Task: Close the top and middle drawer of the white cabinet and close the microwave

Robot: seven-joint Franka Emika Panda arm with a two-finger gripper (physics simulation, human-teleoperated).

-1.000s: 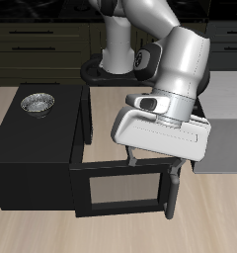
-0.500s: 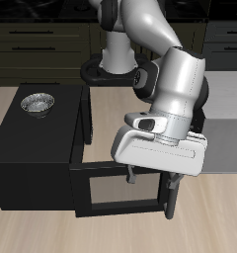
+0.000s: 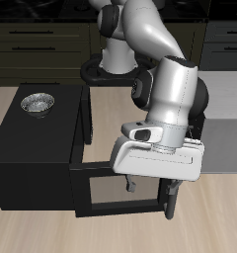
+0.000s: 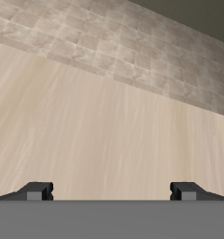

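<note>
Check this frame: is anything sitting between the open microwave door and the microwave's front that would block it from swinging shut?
Nothing visible on the bare table between the door and the microwave. The only thing close is the gripper itself, hanging over the door's upper edge near its handle. The bowl rests on the microwave's top, outside the swing.

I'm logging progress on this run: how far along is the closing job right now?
Already done: the white cabinet shows no drawer sticking out, though the arm hides part of it. In hand: the hand is down at the top edge of the microwave door, fingers wide apart. Left: the door is swung wide open and has to be pushed shut.
</note>
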